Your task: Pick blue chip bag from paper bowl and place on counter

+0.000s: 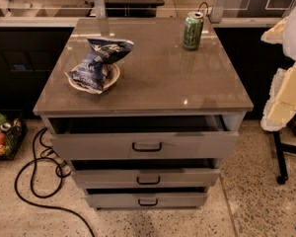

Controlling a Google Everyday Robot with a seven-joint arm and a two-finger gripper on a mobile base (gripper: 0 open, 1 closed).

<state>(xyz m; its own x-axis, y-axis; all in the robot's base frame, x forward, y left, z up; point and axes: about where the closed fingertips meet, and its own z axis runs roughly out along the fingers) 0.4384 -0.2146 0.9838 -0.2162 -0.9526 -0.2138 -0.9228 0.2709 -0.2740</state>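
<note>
The blue chip bag [99, 63] is crumpled, dark blue with white markings. It lies in the paper bowl [114, 77] and sticks up above its rim. The bowl sits on the left part of the counter [163, 78], the glossy grey-brown top of a three-drawer cabinet. My gripper [287, 95] shows as pale cream and white parts at the right edge of the view, beyond the counter's right side and far from the bag. It holds nothing that I can see.
A green can [193, 30] stands upright at the counter's back right. The top drawer [145, 144] is pulled out a little. A black cable [34, 181] loops on the floor at the left, near a basket [5, 137]. A black stand leg [280, 162] is at the right.
</note>
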